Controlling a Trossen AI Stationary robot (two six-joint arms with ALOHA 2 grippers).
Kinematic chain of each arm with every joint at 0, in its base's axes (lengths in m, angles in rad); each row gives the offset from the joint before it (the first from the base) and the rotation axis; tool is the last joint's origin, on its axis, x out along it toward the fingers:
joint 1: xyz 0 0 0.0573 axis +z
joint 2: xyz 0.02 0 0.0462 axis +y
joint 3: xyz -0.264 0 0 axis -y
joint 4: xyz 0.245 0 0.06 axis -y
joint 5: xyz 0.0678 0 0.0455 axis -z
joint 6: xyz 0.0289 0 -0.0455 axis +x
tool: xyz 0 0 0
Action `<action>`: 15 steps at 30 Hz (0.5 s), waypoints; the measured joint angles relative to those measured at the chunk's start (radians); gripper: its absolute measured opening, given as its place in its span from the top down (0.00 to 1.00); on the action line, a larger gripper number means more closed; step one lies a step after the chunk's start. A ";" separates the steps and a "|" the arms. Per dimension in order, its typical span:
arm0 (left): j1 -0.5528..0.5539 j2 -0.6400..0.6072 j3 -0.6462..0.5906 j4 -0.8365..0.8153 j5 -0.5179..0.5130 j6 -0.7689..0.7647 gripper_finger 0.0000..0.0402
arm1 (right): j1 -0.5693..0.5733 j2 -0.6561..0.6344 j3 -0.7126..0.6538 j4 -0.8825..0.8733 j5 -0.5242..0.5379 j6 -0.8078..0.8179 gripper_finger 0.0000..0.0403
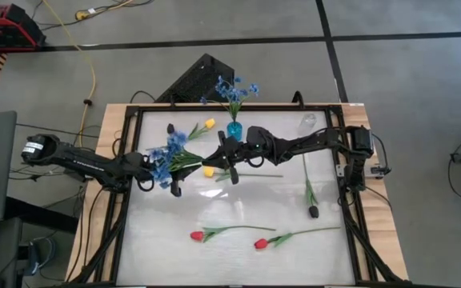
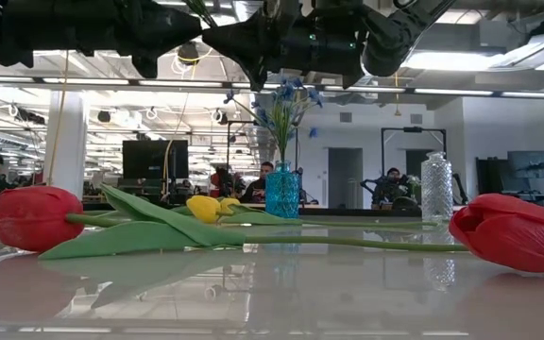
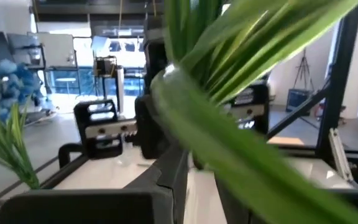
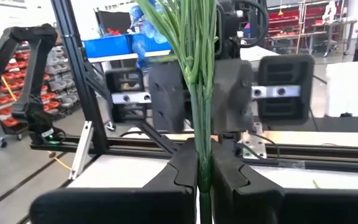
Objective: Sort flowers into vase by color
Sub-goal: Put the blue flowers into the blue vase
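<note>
A blue many-blossom spray hangs above the table's middle, between my two grippers. My left gripper is at its blossom end and my right gripper at its stem end, only the right one shut on it. A blue vase holding another blue spray stands at the far edge, and it also shows in the low view. A clear vase stands to its right. Two yellow tulips, two red tulips and a dark bud lie flat on the table. My left gripper has the spray's green leaves over its fingers, just below the blossoms, coming level from the table's left. The gap between the fingers is empty. The spray is clear of the table. My right gripper pinches the thin stem between its two fingers, near its bare lower end. The fingers come level from the table's right and lie across the stem. The spray reaches from them toward my left gripper, lifted clear of the table.
The table is ringed by a black frame with wooden edges. One yellow tulip lies right under the held spray. The two red tulips lie near the front, and also show in the low view. People sit in the room beyond.
</note>
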 joint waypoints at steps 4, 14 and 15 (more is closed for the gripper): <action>0.000 0.000 0.000 0.032 0.001 0.012 0.73 | 0.000 0.000 0.000 -0.009 0.001 -0.001 0.89; 0.000 0.016 0.014 0.118 -0.010 -0.050 0.46 | -0.001 0.000 0.000 -0.012 0.001 -0.013 0.89; 0.000 0.021 0.023 0.118 -0.007 -0.050 0.45 | -0.001 0.000 0.000 -0.012 0.001 -0.019 0.89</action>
